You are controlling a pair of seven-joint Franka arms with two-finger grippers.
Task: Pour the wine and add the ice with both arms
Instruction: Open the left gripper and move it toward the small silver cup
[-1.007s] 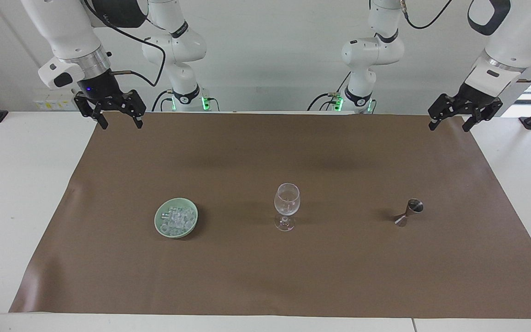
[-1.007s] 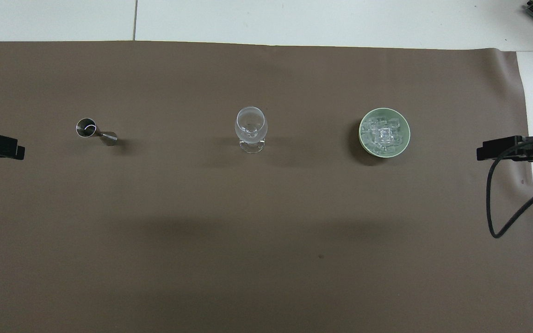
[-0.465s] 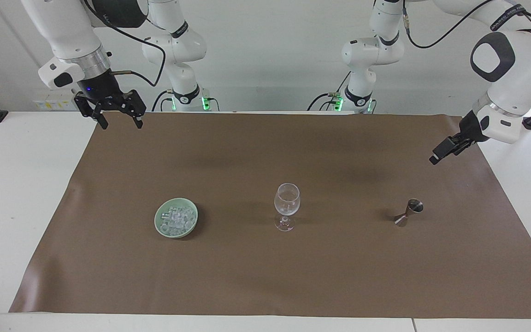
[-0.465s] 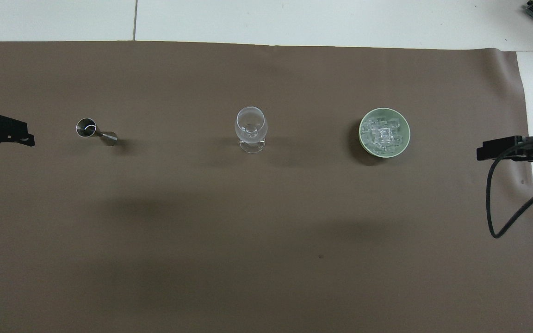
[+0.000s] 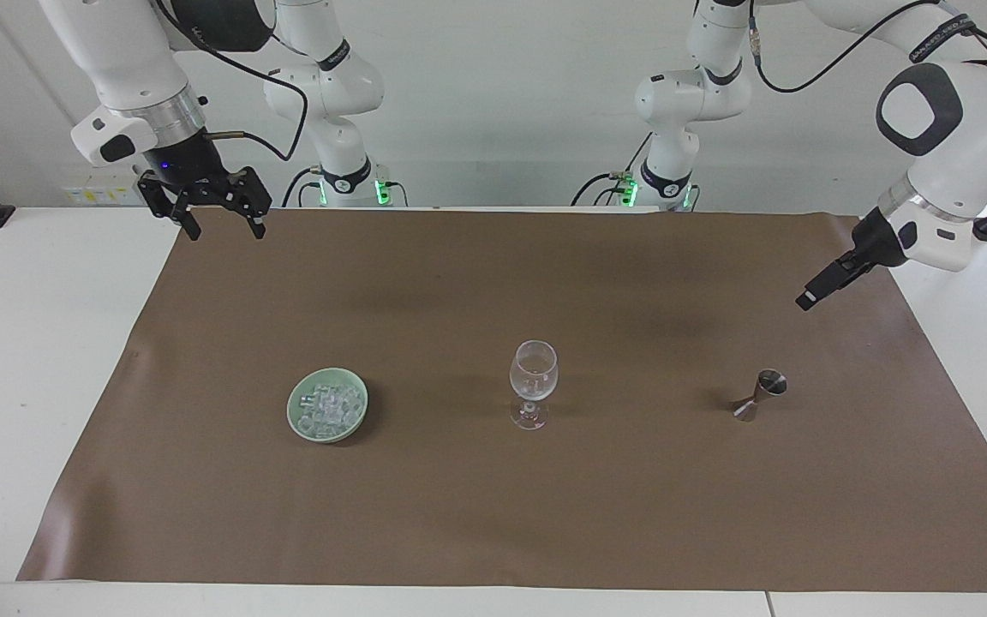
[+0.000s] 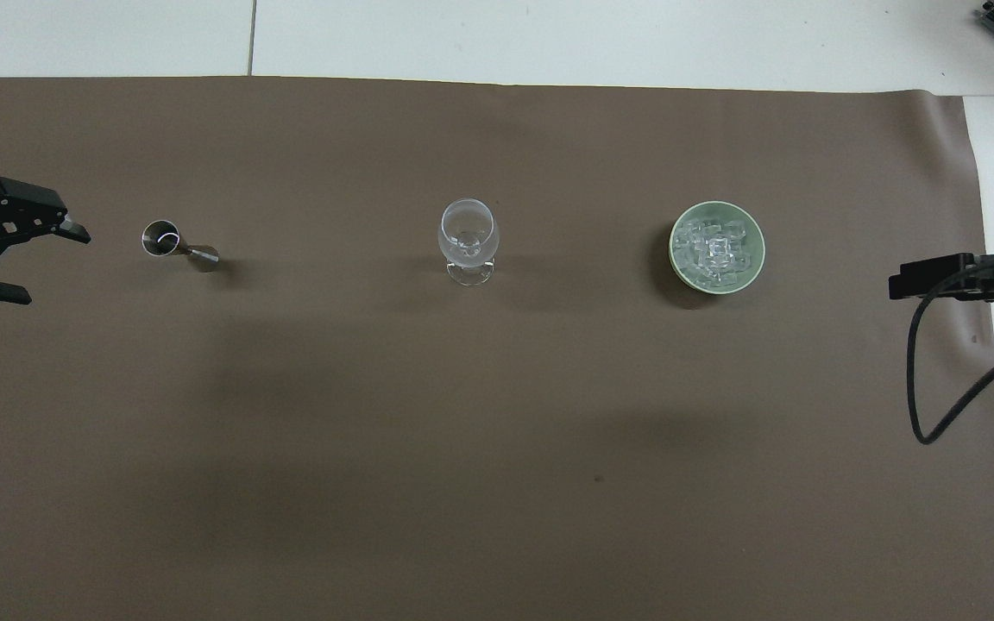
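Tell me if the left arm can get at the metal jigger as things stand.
Probably yes: the left end effector hangs open over the mat, and nothing stands between it and the jigger.

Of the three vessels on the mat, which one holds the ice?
The pale green dish, toward the right arm's end, holds the ice; wine glass and metal jigger show none.
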